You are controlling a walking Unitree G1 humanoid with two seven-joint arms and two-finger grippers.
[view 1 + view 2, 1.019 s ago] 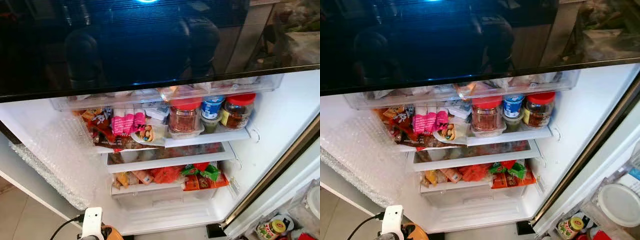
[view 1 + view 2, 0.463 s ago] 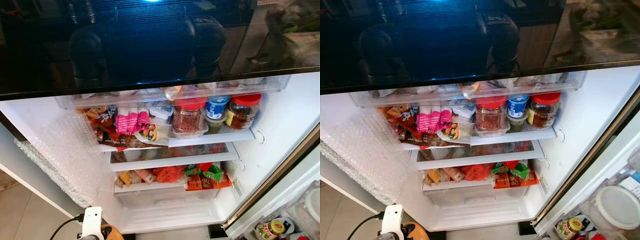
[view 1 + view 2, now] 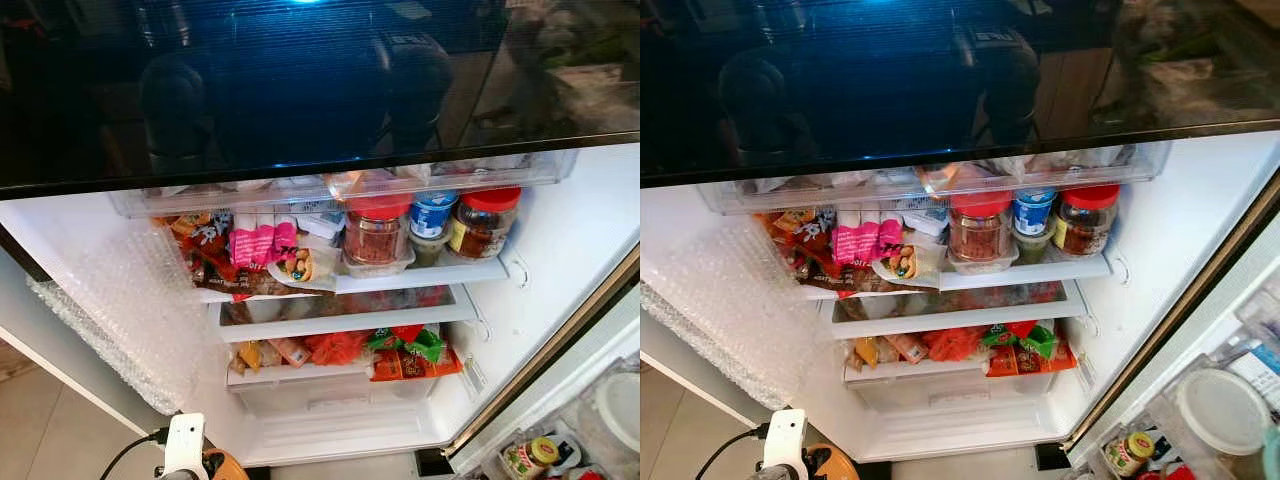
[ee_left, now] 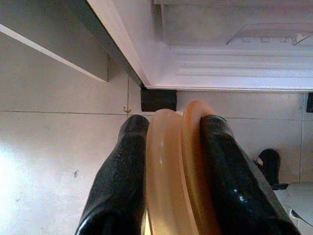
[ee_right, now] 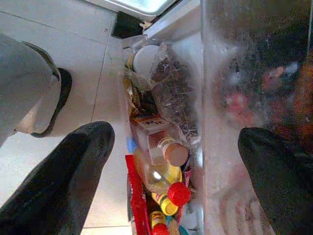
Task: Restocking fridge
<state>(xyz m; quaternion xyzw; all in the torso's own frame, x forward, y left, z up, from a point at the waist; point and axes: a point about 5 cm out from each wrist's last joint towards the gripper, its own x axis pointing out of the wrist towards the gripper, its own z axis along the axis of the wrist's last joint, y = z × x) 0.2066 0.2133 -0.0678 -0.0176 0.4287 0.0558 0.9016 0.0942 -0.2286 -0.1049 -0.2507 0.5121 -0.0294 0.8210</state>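
The fridge stands open before me. Its upper shelf (image 3: 420, 277) holds two red-lidded jars (image 3: 373, 232), a blue-lidded tub (image 3: 430, 212) and a pink packet (image 3: 255, 243). A lower shelf carries green and red packets (image 3: 405, 352). My left gripper (image 4: 173, 122) hangs low near the floor at the fridge's foot, shut on a round orange-tan object (image 4: 171, 186); that object's edge peeks in at the bottom of the left eye view (image 3: 222, 466). My right gripper (image 5: 176, 137) is open beside the door shelf, facing bottles with red caps (image 5: 178, 193).
A glossy black panel (image 3: 300, 80) overhangs the compartment. Bubble wrap (image 3: 120, 310) lines the left wall. The door shelf at the right holds a yellow-lidded jar (image 3: 535, 455) and a white lid (image 3: 1220, 410). A grey leg with a dark shoe (image 5: 29, 88) stands on the tiled floor.
The camera has shifted slightly, so the whole picture has slid a little. Nothing in the fridge has moved, and the left wrist stays at the bottom edge.
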